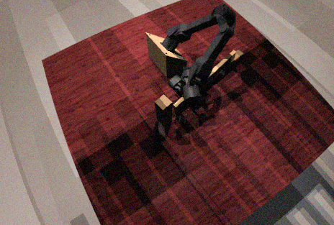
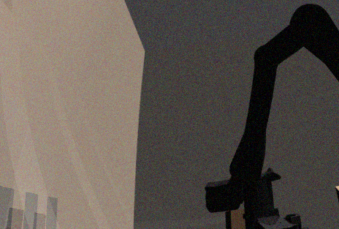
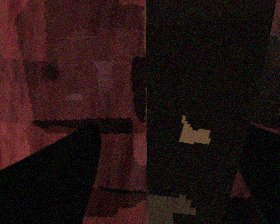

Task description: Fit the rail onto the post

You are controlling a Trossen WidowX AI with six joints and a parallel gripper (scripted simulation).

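Note:
The long wooden rail (image 1: 219, 66) (image 3: 195, 135) runs from the low footboard block (image 1: 236, 54) toward the short post (image 1: 163, 102). The post also shows in the exterior view (image 2: 237, 219). The rail's near end shows beside the post's top in the top view; the pegs and holes are not visible. My gripper (image 1: 191, 114) (image 3: 165, 132) is over the near part of the rail, fingers pointing down. Its fingers are partly open astride the rail: the wrist view shows a gap at the left finger, while the right finger is close to the shadowed rail. The fingertips are out of the exterior view.
A wooden block (image 1: 157, 55) with a pale sloping top stands behind the gripper, at the arm's base. The arm arches above the rail and hides its middle. The dark red table (image 1: 108, 93) lies under everything, with heavy shadows around the post.

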